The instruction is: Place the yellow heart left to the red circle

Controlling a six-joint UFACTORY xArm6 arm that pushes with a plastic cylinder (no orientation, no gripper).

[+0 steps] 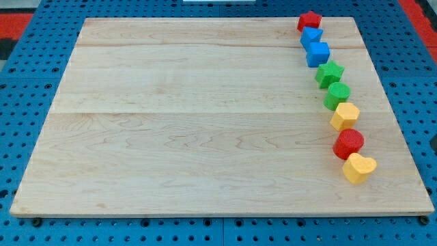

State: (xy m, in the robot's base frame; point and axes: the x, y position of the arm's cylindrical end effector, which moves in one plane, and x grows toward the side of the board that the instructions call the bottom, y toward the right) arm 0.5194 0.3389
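Note:
The yellow heart [359, 167] lies near the view's right edge of the wooden board [205, 123], low down. The red circle [349, 143] touches it just above and slightly to its left. My tip just shows at the right edge of the camera view, to the right of the blocks.
A curved column of blocks runs up the board's right side: a yellow hexagon [345, 116], a green circle [337, 95], a green star [330, 73], a blue cube [318, 53], a blue block [311, 36] and a red star [308, 20]. My dark tip just shows at the right edge.

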